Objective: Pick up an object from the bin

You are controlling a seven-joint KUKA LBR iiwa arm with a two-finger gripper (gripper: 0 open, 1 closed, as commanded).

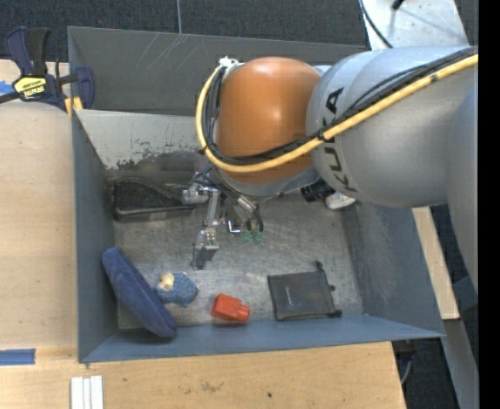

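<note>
- Along the near wall of the bin [232,341] lie four loose things, left to right: a long blue pouch [135,296] set aslant, a small blue lump [181,290] with a pale bit on it just beside the pouch, a red block [230,309], and a flat black case [301,296].
- In the middle of the floor the gripper [228,244] hangs low. The jaws look parted and nothing shows between them.
- The green bits just beside the right-hand finger are tips of the gripper's own tool.
- Against the far wall, to the left, lies a dark tool [152,198]. At the right, a white thing [341,201] peeks out from under the arm [394,135].
- Step in hand, as I judge it: the reach, before any grasp. Nothing is picked yet, and no thing is plainly framed by the jaws.
- The next move calls for settling the parted jaws to either side of one thing, most likely the red block, low enough to catch it. Then they close, and the arm lifts straight up, clear of the walls.
</note>
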